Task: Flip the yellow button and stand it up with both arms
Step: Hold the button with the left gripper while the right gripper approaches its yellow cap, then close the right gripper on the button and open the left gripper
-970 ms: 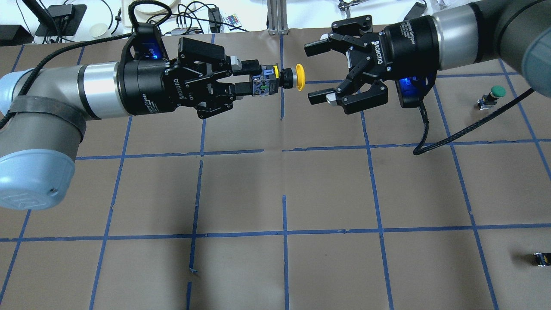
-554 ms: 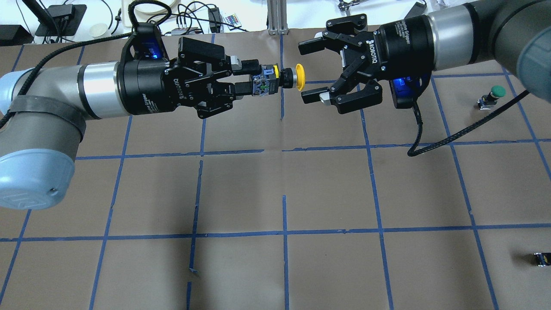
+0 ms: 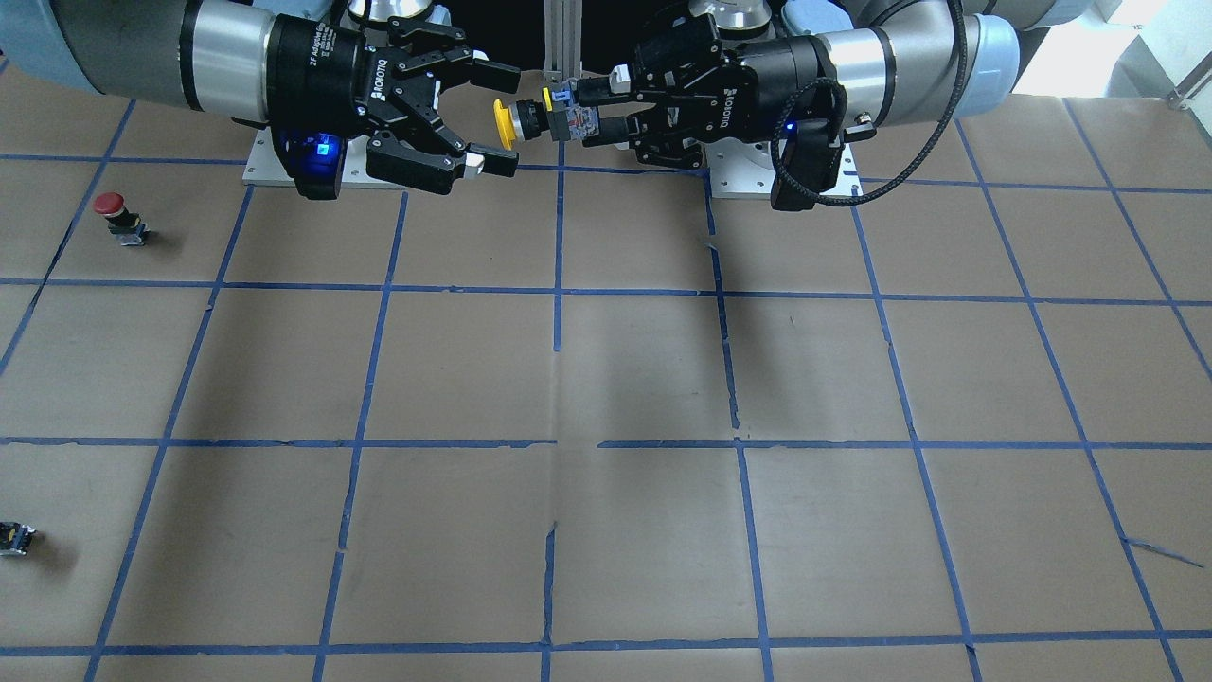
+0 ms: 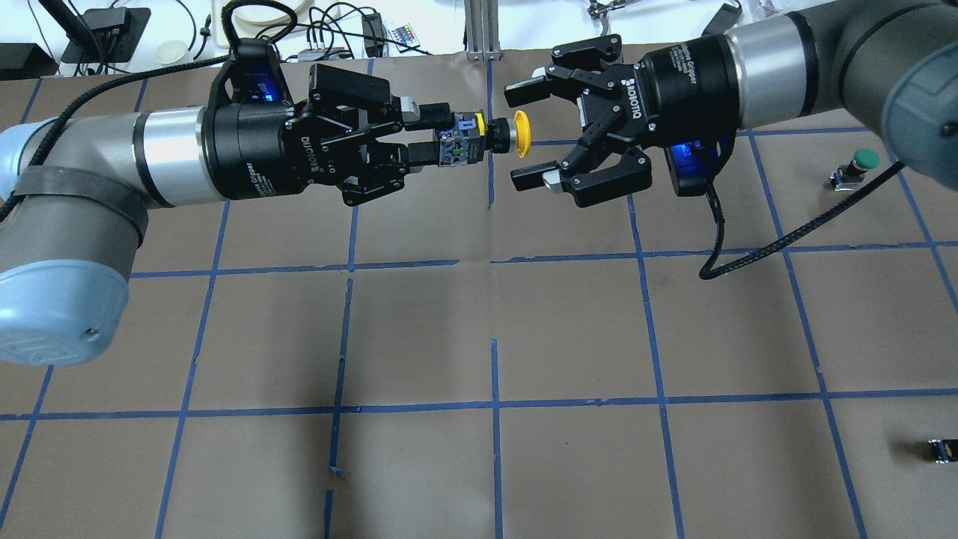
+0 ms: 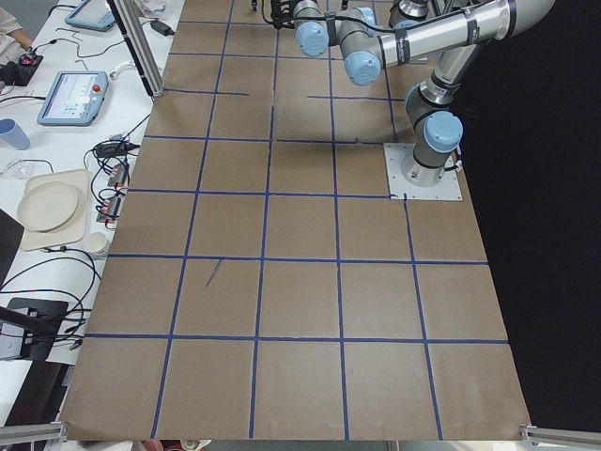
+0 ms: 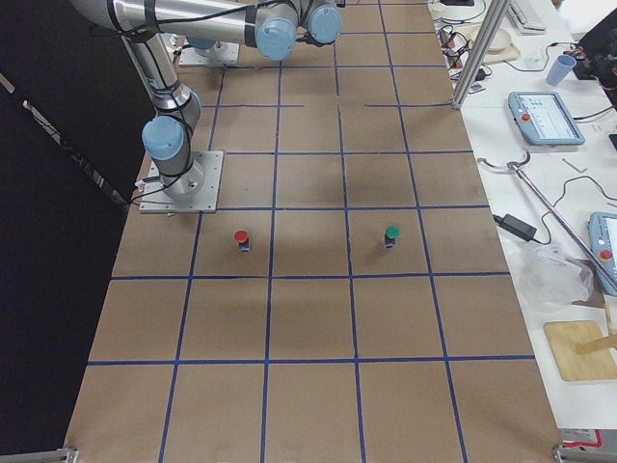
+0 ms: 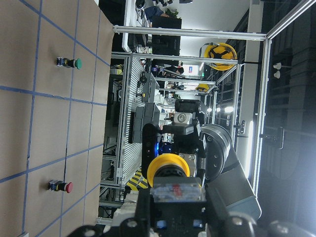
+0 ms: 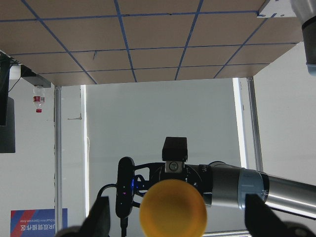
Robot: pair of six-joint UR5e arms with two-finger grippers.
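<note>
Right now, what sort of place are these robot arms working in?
Most likely a robotics lab or test cell. The table is papered brown and marked with a blue tape grid, teach pendants lie alongside it, and aluminium framing stands beyond.

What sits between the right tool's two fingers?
The yellow button, just its cap, held by the left tool; it touches neither finger of the right tool. Overhead view shows it.
</note>
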